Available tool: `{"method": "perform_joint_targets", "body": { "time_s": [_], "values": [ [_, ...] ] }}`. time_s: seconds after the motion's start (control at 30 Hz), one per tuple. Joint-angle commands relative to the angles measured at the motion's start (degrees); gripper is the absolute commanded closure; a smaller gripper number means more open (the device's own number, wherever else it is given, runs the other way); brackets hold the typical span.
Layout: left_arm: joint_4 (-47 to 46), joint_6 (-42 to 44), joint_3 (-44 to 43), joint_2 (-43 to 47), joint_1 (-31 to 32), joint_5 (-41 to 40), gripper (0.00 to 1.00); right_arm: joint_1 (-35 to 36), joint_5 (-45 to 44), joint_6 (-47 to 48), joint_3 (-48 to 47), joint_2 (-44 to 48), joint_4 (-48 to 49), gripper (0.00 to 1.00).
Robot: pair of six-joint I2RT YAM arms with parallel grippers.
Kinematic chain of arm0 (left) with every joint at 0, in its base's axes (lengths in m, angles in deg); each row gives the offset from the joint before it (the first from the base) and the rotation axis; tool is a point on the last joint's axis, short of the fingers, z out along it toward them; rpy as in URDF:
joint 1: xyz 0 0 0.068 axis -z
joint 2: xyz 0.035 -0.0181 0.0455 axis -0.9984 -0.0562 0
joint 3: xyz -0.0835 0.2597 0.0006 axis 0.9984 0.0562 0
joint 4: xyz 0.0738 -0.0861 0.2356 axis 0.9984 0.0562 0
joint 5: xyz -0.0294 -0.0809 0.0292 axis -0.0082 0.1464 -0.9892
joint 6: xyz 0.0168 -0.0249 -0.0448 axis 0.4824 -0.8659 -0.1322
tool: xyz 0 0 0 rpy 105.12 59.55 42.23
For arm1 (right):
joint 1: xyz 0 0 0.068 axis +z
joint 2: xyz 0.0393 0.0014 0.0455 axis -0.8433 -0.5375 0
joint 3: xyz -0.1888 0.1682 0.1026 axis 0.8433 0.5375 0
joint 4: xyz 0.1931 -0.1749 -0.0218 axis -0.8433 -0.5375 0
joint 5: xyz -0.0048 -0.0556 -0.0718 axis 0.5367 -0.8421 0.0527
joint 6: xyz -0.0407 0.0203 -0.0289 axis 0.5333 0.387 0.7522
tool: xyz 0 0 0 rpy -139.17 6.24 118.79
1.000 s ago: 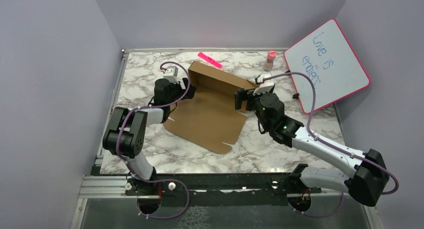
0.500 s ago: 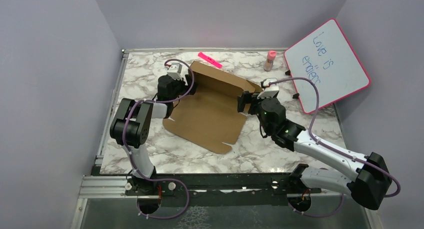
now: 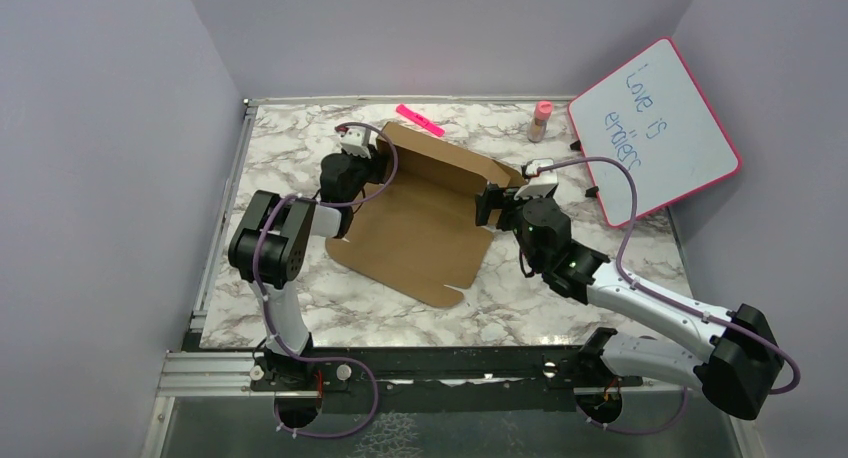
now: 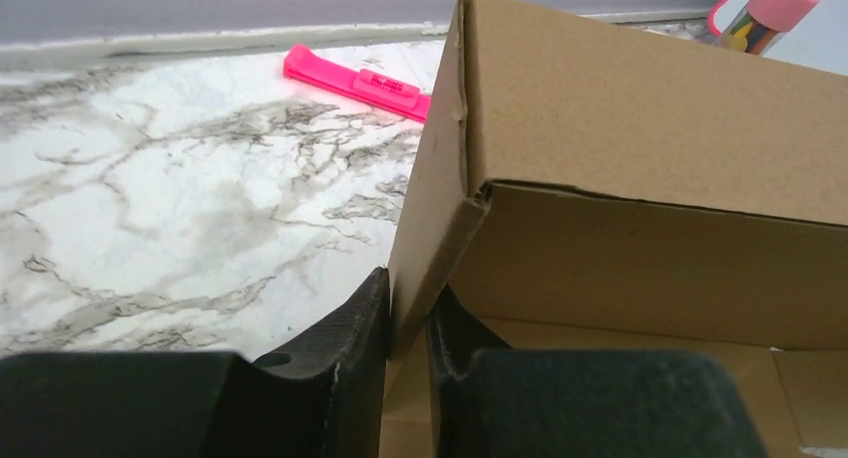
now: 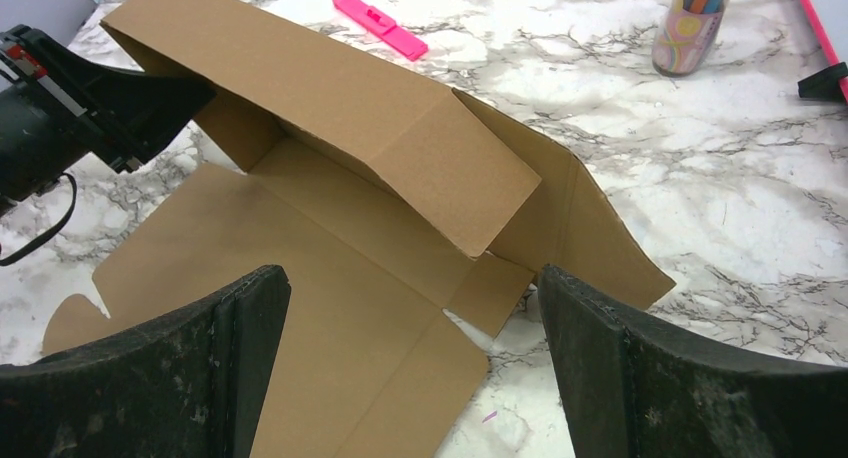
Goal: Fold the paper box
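In the top view, the left gripper point(image 3: 367, 164) has travelled farther away from its base within the last second. It now sits at the far left corner of the plain brown cardboard paper box point(image 3: 420, 228). The right gripper point(image 3: 489, 204) has shifted only a little and waits at the right end of the raised far wall. The paper box lies in the middle of the white marble table point(image 3: 560, 278). Its big base panel is flat, and the near edge with tabs and cut-outs is not yet folded.

In the left wrist view, the claw of the left gripper point(image 4: 408, 300) has just narrowed on the thin upright left side flap of the paper box point(image 4: 640, 108). The flap stands between the two black fingers point(image 4: 350, 323), which appear to pinch it. This probably means that the left side wall is now secured and ready to be folded. A flat pink plastic bar point(image 4: 360, 80) lies behind, apart from the box.

In the right wrist view, the right gripper point(image 5: 410, 278) has its claw wide and holds nothing. The far wall of the paper box point(image 5: 330, 88) is doubled over, while the right side flap spreads outward towards the table.
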Motion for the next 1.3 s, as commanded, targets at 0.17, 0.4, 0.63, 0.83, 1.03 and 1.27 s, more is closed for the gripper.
{"method": "perform_joint_targets", "body": {
  "time_s": [0.17, 0.4, 0.63, 0.83, 1.03, 1.27],
  "values": [
    [-7.8, 2.8, 7.6, 4.6, 3.2, -9.3, 0.99, 0.4, -0.8, 0.5, 0.4, 0.3, 2.5, 0.01],
    [-4.5, 4.2, 15.6, 14.9, 8.5, -26.3, 1.00, 0.4, 3.1, -1.7, -2.5, 0.9, -1.0, 0.01],
    [6.6, 2.2, 19.1, 24.4, 11.4, -36.1, 1.00, 0.4, 3.9, -4.3, -5.7, 0.1, -4.1, 0.01],
    [11.0, 2.5, 23.1, 30.2, 14.6, -41.3, 1.00, 0.4, 4.9, -5.2, -11.8, -3.3, -9.4, 0.00],
    [16.6, 2.0, 25.0, 34.4, 18.8, -48.8, 0.98, 0.4, 5.2, -5.1, -14.4, -4.6, -11.0, 0.00],
    [20.4, -0.4, 26.6, 37.5, 22.7, -53.5, 0.83, 0.3, 5.4, -6.2, -15.2, -7.0, -13.4, 0.00]
  ]
}}
